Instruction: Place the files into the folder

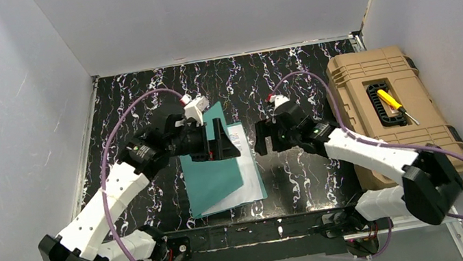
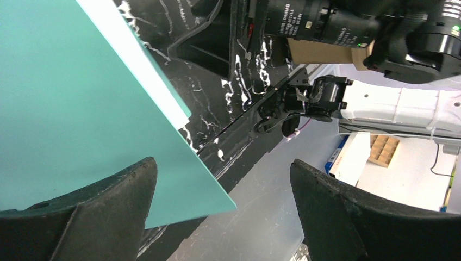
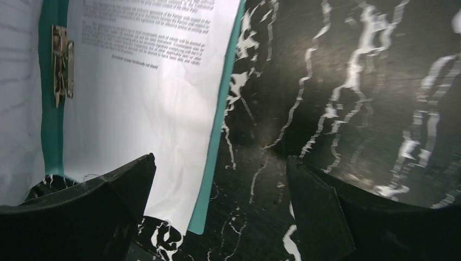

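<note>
The teal folder (image 1: 214, 174) lies at the middle of the table with its cover (image 2: 81, 109) folded over the files. The files, white printed sheets (image 1: 245, 163), show along its right edge and lie on the folder's inner side (image 3: 147, 98) next to the metal clip (image 3: 61, 65). My left gripper (image 1: 223, 142) stands open over the cover's far part. In its wrist view the cover's corner reaches between the fingers (image 2: 223, 201), and neither finger grips it. My right gripper (image 1: 263, 139) is open just right of the folder's edge (image 3: 215, 157), with nothing between its fingers (image 3: 220, 201).
A tan plastic toolbox (image 1: 384, 107) stands at the right of the table, a yellow screwdriver (image 1: 394, 105) in its lid recess. White walls close in the left, back and right sides. The table is black with white marbling (image 1: 290, 80).
</note>
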